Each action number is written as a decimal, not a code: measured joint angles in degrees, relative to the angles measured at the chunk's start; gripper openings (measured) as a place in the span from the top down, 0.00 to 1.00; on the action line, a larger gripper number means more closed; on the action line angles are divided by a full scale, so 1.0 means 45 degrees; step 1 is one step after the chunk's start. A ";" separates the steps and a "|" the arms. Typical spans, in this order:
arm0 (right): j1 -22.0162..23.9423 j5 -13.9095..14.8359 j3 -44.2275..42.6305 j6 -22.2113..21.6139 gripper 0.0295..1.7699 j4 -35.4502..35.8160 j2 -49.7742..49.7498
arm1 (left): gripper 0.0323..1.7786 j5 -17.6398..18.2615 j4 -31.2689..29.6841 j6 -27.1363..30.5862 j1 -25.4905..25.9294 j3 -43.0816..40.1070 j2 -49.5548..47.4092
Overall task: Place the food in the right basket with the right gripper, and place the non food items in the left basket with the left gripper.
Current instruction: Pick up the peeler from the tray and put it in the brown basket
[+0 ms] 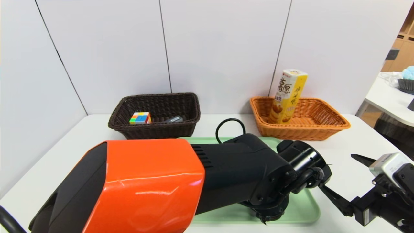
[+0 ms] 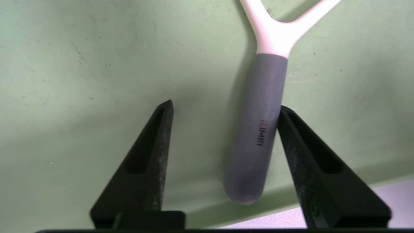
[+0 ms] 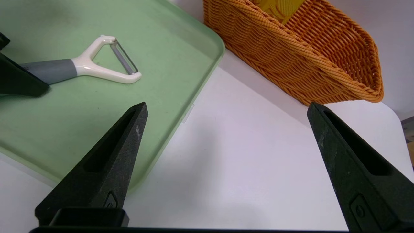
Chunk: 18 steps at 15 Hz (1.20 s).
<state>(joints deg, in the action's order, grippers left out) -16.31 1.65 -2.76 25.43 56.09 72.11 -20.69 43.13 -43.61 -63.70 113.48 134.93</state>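
Observation:
A peeler with a grey handle (image 2: 255, 136) and a white Y-shaped head (image 3: 106, 69) lies on the green tray (image 2: 81, 64). My left gripper (image 2: 226, 105) is down over the tray, open, with the handle between its jaws. One finger (image 2: 291, 136) touches the handle and the other stands apart from it. In the head view my left arm hides the peeler. My right gripper (image 1: 336, 171) hovers open and empty over the white table, right of the tray (image 3: 168, 38). The dark brown left basket (image 1: 155, 129) holds a colourful cube (image 1: 140, 118) and a dark item (image 1: 173, 119). A yellow carton (image 1: 288, 95) stands in the orange right basket (image 1: 304, 132).
My orange and black left arm (image 1: 145, 184) spans the front of the table and covers most of the tray. A black cable loop (image 1: 226, 124) rises between the two baskets. White wall panels stand right behind the baskets. Another table (image 1: 388, 97) stands at the far right.

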 joint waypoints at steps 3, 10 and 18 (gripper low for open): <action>-0.0011 0.0000 -0.0024 0.0000 0.04 0.0000 0.0000 | 0.58 0.0022 0.0106 0.0027 -0.0014 -0.0051 -0.0054; 0.0000 -0.0016 0.0003 -0.0022 0.04 0.0000 -0.0051 | 0.82 0.0000 0.0737 0.0049 -0.0252 -0.0125 -0.0241; -0.0014 -0.0054 0.0228 -0.0005 0.04 0.0000 -0.0073 | 0.82 -0.0585 0.0710 0.1820 -0.0374 -0.0106 -0.2335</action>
<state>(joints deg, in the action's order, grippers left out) -16.37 1.40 -1.73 25.41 56.09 71.78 -23.32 46.32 -35.41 -65.38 113.01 124.42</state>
